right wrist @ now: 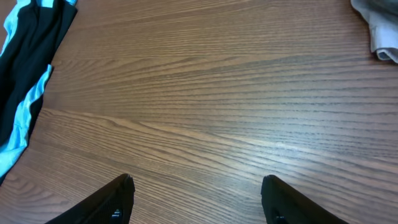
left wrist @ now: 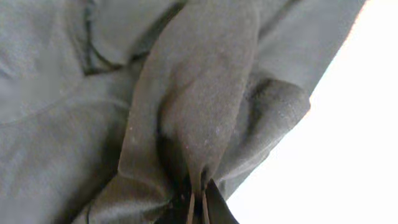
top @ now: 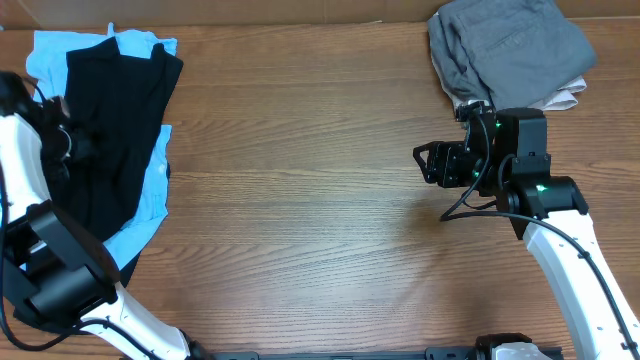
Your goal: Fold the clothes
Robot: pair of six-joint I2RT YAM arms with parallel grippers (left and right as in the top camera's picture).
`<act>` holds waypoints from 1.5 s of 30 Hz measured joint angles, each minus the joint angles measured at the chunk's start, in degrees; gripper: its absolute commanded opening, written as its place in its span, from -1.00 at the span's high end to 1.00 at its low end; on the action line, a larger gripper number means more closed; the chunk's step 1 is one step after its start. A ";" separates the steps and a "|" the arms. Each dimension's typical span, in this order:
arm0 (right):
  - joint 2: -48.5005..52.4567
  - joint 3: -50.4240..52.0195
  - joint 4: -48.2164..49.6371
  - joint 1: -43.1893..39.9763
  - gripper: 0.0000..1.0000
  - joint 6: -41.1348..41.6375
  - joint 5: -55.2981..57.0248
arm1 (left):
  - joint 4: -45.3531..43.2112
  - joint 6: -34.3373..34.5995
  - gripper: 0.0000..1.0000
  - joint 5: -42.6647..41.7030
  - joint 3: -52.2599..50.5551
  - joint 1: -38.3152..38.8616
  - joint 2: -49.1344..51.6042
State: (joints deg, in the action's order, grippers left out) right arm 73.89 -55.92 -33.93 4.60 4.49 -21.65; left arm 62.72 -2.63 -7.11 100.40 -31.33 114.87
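Black fabric fills the top left of the overhead view: a soft, plain black T-shirt lies crumpled on top of a light blue tee, whose edges show around it. Both rest on the brown wood-grain table. The left gripper sits over the left side of the black T-shirt, its tips lost against the dark cloth. At the top right corner lies a folded grey garment, with a pale beige garment peeking out from under its lower edge. The right gripper hangs just below that pile, pointing left over bare wood, touching no cloth.

Through the left wrist camera, the left gripper is pinched tight on a raised ridge of the black T-shirt; the fold runs up from the closed tips, with more dark cloth on either side. The right of the frame is washed out to white.

Through the right wrist camera, the right gripper has its two black fingers spread wide with only the table between them. The black T-shirt and the light blue tee lie at the far left edge, and a corner of the grey garment shows at the top right.
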 measured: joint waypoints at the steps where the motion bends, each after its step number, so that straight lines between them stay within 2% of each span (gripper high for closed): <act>1: 0.00 0.00 0.00 0.00 -0.37 0.00 -0.02 | 1.79 0.28 0.92 -1.29 1.31 0.20 -0.04; 7: 0.00 0.00 -0.04 0.00 -0.38 0.02 -0.02 | 10.45 0.76 0.92 -8.17 5.70 4.98 -0.11; 13: 0.00 0.00 -0.07 0.00 -0.36 1.95 -0.02 | 15.56 0.59 0.92 -11.21 9.90 14.49 -0.11; 21: 0.00 0.00 -1.49 -2.56 -0.35 7.69 -0.70 | 18.78 0.63 0.92 -17.84 25.59 28.33 -0.15; 25: -0.11 0.00 -3.89 -6.58 -0.38 9.20 -1.09 | 15.65 1.29 0.92 -20.46 32.44 35.47 -0.33; 33: -2.16 -0.02 -9.07 -10.12 -0.44 5.81 -3.80 | 2.32 5.53 0.92 -22.82 35.30 44.54 -0.35; 38: -2.16 -0.02 -10.62 -10.14 -0.52 1.99 -5.75 | -7.96 9.70 0.92 -26.18 35.47 46.75 -0.35; 45: -2.16 -0.02 -9.75 -10.08 -0.53 -3.13 -9.79 | -14.64 16.31 0.92 -31.26 40.30 47.54 -0.35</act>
State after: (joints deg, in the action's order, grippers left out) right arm 71.72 -55.94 -43.68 -5.48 1.37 -31.44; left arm 48.07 13.67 -38.37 140.70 16.21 114.52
